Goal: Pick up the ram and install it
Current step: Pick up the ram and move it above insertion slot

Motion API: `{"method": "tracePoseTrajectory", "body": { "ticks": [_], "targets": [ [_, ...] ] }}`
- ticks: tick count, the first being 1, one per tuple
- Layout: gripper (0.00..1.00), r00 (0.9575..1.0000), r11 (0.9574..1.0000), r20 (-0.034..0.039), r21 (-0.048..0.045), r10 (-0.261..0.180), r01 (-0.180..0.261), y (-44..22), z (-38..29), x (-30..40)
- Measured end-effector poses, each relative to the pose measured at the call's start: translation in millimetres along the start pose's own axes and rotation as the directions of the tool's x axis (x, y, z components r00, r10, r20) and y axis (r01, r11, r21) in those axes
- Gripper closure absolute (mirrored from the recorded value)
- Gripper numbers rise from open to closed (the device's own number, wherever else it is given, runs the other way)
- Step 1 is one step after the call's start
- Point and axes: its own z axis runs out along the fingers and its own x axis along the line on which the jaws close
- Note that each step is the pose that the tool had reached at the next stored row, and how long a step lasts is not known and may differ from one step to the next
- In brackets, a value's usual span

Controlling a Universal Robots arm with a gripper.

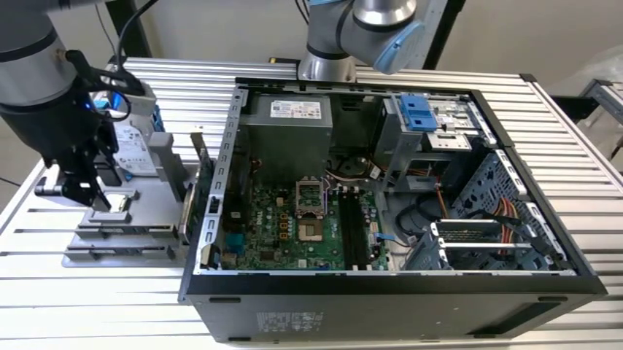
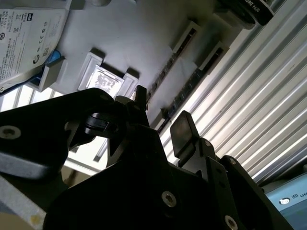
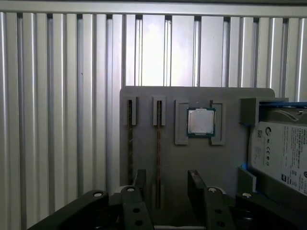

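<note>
Pickup looks to be the step in hand. The gripper (image 3: 167, 176) hangs over the grey holder (image 3: 144, 98), which sits on the slatted table (image 3: 57, 120) at the exterior view's left, right beside the open computer case (image 1: 389, 288). Its fingers stand wide apart and hold nothing. The ram (image 3: 158, 139) stands on edge in one of the holder's two narrow slots. In the first wrist view it lies between the two fingers, nearer one than the other. A second stick (image 3: 130, 139) stands in the neighbouring slot, just outside that nearer finger. Also on the holder are the square processor chip (image 3: 201, 121) and the hard drive (image 3: 283, 153) in its blue frame. Nothing has been lifted yet, and the black motherboard slots (image 1: 355, 233) lie inside the case. A clean grasp here would call for the fingers to pass squarely down either side of the thin board without catching the neighbouring stick. How high the fingertips sit above the board cannot be told.
</note>
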Motion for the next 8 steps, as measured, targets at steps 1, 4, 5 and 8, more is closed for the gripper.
{"method": "tracePoseTrajectory", "body": {
  "ticks": [1, 4, 5, 8],
  "targets": [
    [0.0, 1.0, 1.0, 0.0, 0.0, 0.0, 0.0, 0.0, 0.7, 0.0],
    [0.0, 1.0, 1.0, 0.0001, 0.0001, 0.0, 0.0, 0.0, 2.8, 0.0],
    [0.0, 1.0, 1.0, 0.0001, 0.0001, 0.0, 0.0, -0.1, 3.5, 0.0],
    [0.0, 1.0, 1.0, 0.0, -0.0001, 0.0, 0.0, -0.1, 8.9, 0.5]
  ]
}}
